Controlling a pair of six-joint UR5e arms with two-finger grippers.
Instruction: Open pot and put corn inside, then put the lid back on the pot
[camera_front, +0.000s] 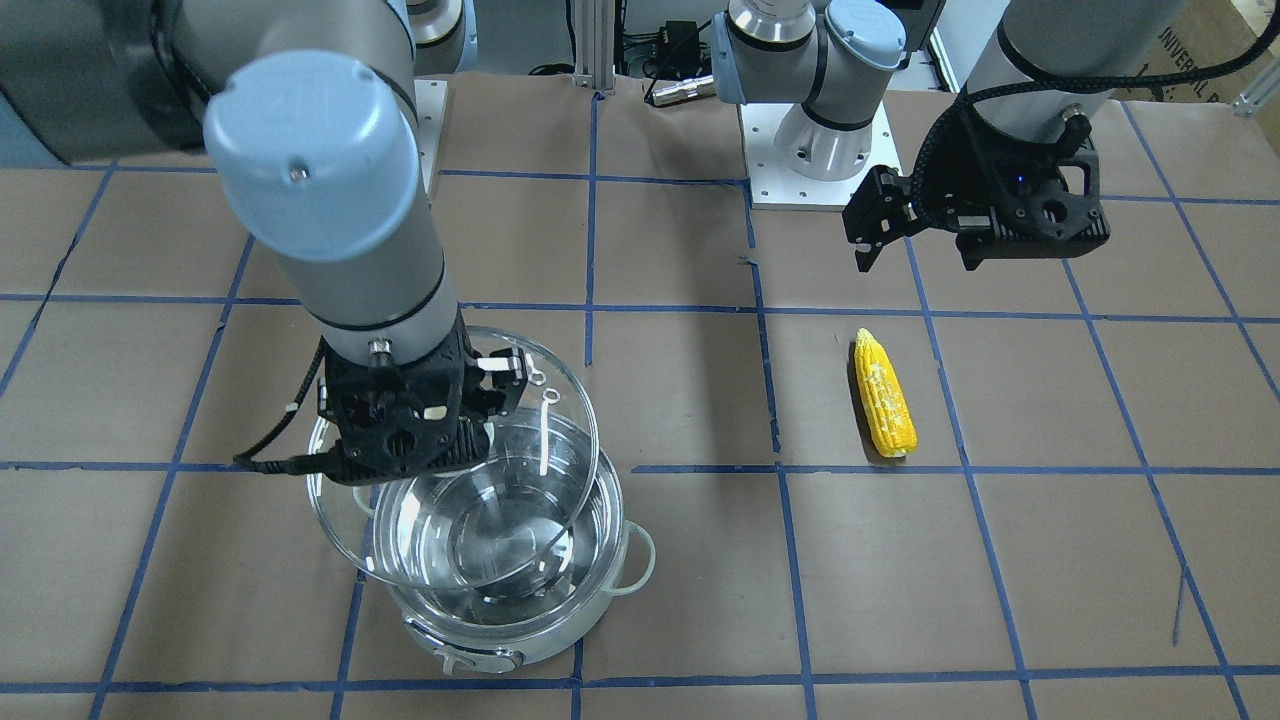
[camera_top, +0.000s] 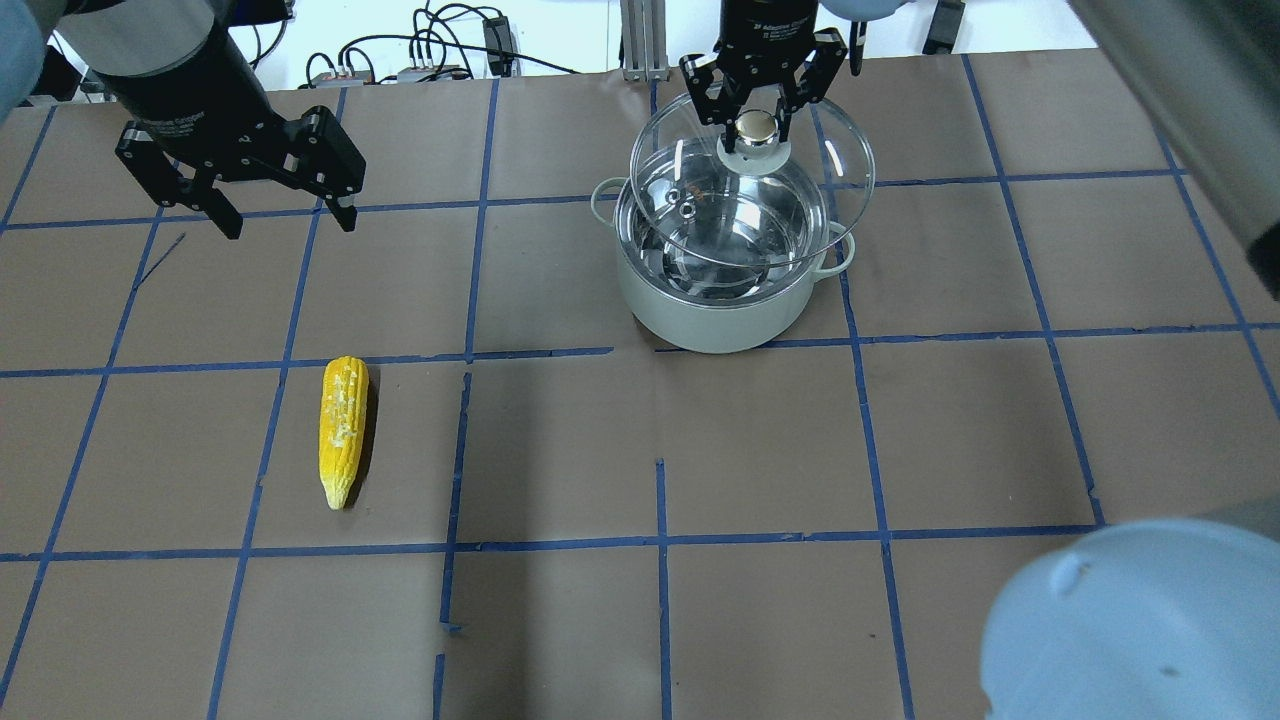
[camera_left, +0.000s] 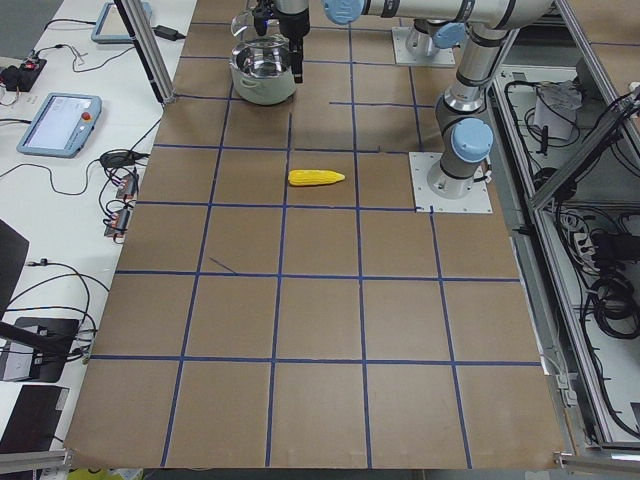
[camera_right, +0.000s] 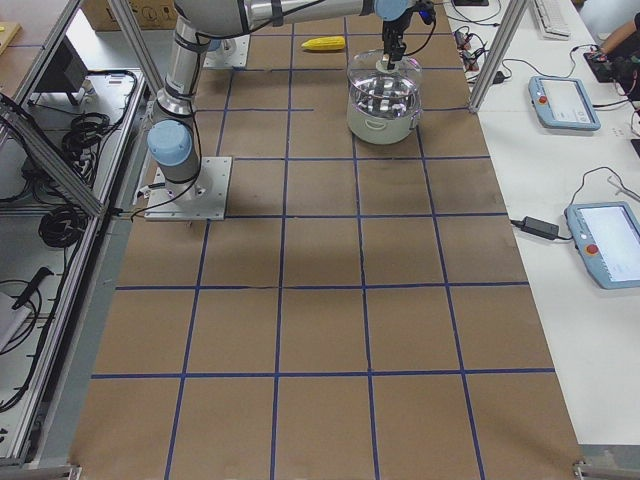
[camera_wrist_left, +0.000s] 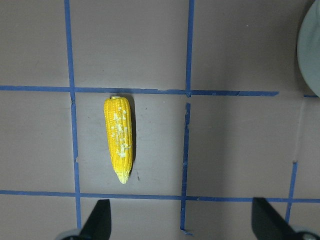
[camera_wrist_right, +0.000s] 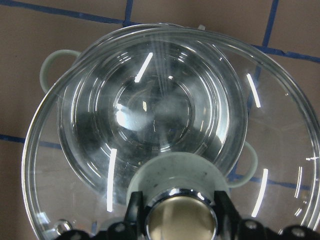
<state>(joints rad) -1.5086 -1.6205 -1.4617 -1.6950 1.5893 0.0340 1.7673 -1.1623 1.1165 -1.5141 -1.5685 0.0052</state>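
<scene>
Your right pincer (camera_top: 757, 128) grips the lid (camera_top: 810, 190) by its knob, held above the pot (camera_top: 700, 310) for access. Your left pincer (camera_top: 290, 225) hangs spread, with the corn (camera_top: 343, 425) below and aside.

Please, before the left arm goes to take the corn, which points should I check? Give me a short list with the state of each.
1. The lid is off the pot: ok, the right claw is shut on its knob and holds it above.
2. Pot empty inside: ok.
3. Pot mouth free for the corn: not ok, the lid hangs over most of it.
4. The left claw is open: ok, fingers wide apart.
5. Corn lying free on the table: ok.
6. Left claw centred over the corn: not ok, it hovers beside it.
</scene>
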